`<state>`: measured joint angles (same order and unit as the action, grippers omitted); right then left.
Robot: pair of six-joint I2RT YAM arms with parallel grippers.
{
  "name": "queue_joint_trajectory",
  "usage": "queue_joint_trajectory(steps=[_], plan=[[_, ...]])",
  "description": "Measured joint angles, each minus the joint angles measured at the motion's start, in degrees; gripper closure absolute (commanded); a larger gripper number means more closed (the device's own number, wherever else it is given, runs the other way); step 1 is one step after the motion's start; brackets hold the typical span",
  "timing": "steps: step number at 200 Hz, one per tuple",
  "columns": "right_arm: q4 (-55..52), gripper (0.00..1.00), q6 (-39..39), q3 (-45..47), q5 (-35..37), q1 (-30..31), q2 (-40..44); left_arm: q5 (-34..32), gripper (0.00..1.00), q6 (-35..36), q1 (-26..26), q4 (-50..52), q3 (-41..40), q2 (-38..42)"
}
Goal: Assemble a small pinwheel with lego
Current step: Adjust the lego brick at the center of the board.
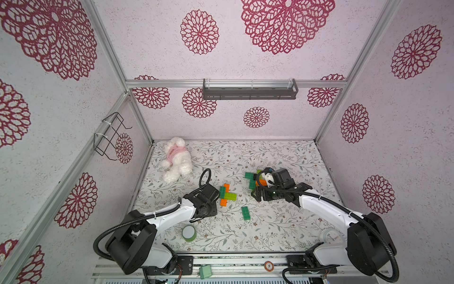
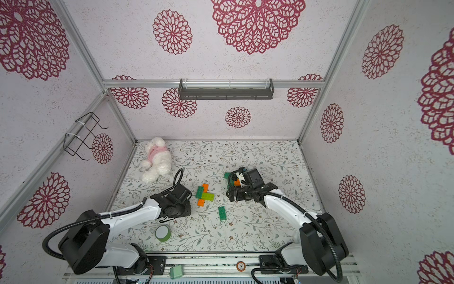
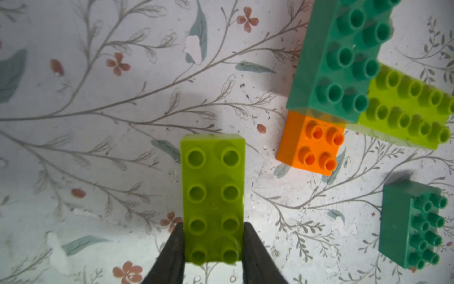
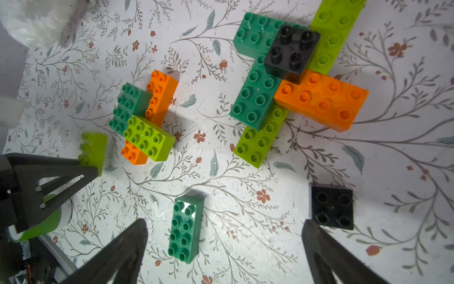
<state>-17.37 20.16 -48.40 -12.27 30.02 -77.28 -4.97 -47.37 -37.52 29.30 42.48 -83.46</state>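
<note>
Risk: left end effector [image 3: 213,228] pinches the lime brick [image 3: 212,196] by one short end, just beside the half-built pinwheel [image 3: 344,61] on the table [image 3: 98,147], so pressing down may pivot the brick or shove that loose cluster, while right end effector [image 4: 224,222] hangs spread wide, empty, steadying nothing.

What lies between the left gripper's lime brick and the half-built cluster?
Only bare floral mat, seen in the left wrist view between lime brick and cluster.

White arms [image 1: 169,214] — black joints [image 1: 132,247], ribbed black cables [image 1: 330,201], tapered black fingers [image 4: 122,255].
</note>
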Motion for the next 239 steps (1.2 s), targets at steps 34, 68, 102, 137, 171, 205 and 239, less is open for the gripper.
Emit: queue_joint_trajectory(steps=[34,68,102,137,171,205,239], plan=[[-0.02,0.01,-0.02,0.0,0.07,0.0,0.02,2.1,0.74,3.1,0.07,-1.01,2.89,-5.09],[-0.04,0.01,-0.07,0.02,0.15,0.0,0.24,3.89,0.74,5.99,-0.52,-1.73,4.68,-7.15],[-0.07,0.01,-0.11,0.02,0.24,0.0,0.46,5.14,0.74,7.54,-2.47,-1.38,7.02,-9.29],[-0.04,0.01,-0.13,0.02,0.35,0.0,0.46,5.95,0.75,7.74,-5.75,-1.6,9.2,-11.43],[0.02,0.01,-0.13,0.02,0.42,0.0,0.46,6.45,0.75,7.74,-8.33,-2.01,11.43,-13.44],[0.68,0.02,-0.09,-0.04,0.15,0.0,0.46,6.95,0.74,9.38,-8.61,-0.55,12.26,-13.31],[3.02,0.19,0.22,-0.94,-1.62,0.22,-0.63,7.61,0.74,14.8,-7.58,2.73,12.44,-10.4]])
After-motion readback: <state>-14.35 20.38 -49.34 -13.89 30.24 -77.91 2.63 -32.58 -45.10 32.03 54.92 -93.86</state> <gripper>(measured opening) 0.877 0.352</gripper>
